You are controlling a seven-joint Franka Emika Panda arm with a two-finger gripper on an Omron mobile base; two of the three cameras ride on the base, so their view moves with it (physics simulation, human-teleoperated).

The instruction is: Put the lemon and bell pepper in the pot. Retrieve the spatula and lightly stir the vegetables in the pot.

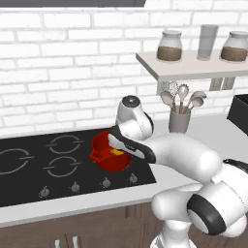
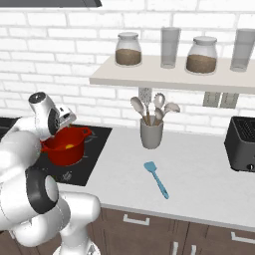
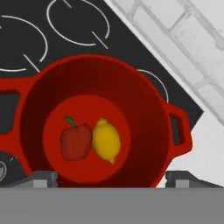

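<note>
- Pot [image 3: 94, 74] sits on the hob [image 1: 29, 145], and from the hand view I see the lemon [image 3: 106, 141] and pepper [image 3: 75, 142] touching side by side on its floor, so I judge the loading part done.
- Gripper [image 3: 111, 179] hovers above the pot's mouth with its tips spread wide, one at each lower corner of the hand view, and nothing between them.
- Spatula [image 2: 157, 179] lies flat on the counter [image 2: 209, 174], well apart from the pot, in front of the utensil holder [image 2: 151, 133].
- Risk one: lifting away carelessly, I could clip the rim or a handle and shove the pot off its ring.
- Risk two: the spatula handle is thin and lies flat, so a shallow pinch may slip or skid it along the counter.
- Risk three: the grey spoons [image 2: 154, 107] stand close behind it; a poor approach could knock the holder or take the wrong tool.
- Risk four: stirring too hard could flick the lemon out.
</note>
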